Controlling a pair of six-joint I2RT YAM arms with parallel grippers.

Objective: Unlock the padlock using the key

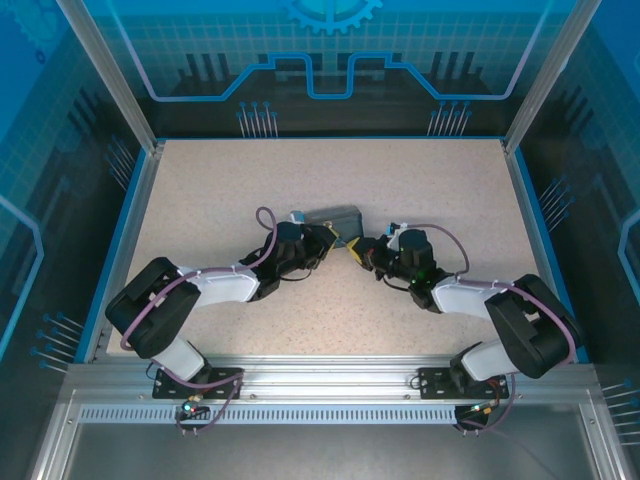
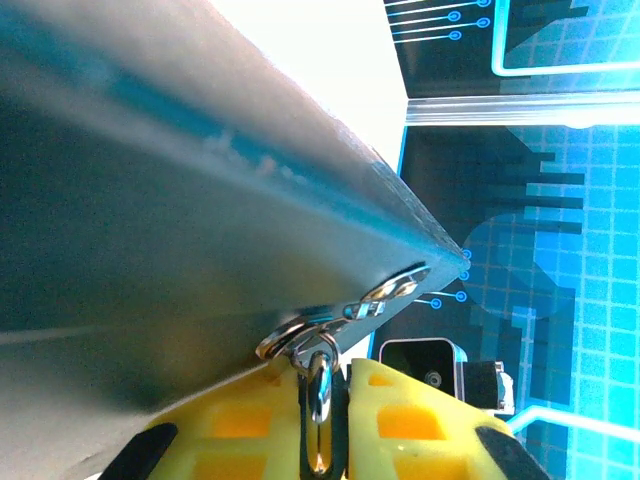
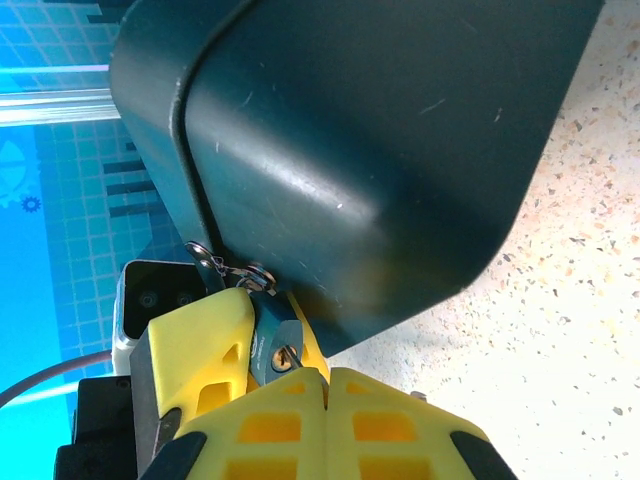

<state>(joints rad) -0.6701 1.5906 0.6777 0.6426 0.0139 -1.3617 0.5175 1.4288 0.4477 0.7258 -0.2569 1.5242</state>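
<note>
A dark grey-blue box (image 1: 338,216) stands mid-table, and both grippers meet at its near side. The padlock (image 3: 265,335), a blue body with a brass keyhole, hangs from the box's metal hasp (image 2: 390,290). My left gripper (image 2: 330,375) is shut on the padlock, with the silver shackle (image 2: 319,385) between its yellow fingers (image 3: 195,340). The key (image 3: 298,360), a thin dark sliver, runs from the keyhole into my right gripper (image 3: 327,372), which is shut on it. From above, the left gripper (image 1: 335,238) and right gripper (image 1: 357,252) almost touch.
The box (image 2: 180,200) looms close over both wrists. Speckled tabletop (image 1: 300,170) spreads around it, bounded by blue walls and an aluminium rail (image 1: 320,385) at the near edge. The right arm's camera housing (image 2: 420,365) sits just beyond the left fingers.
</note>
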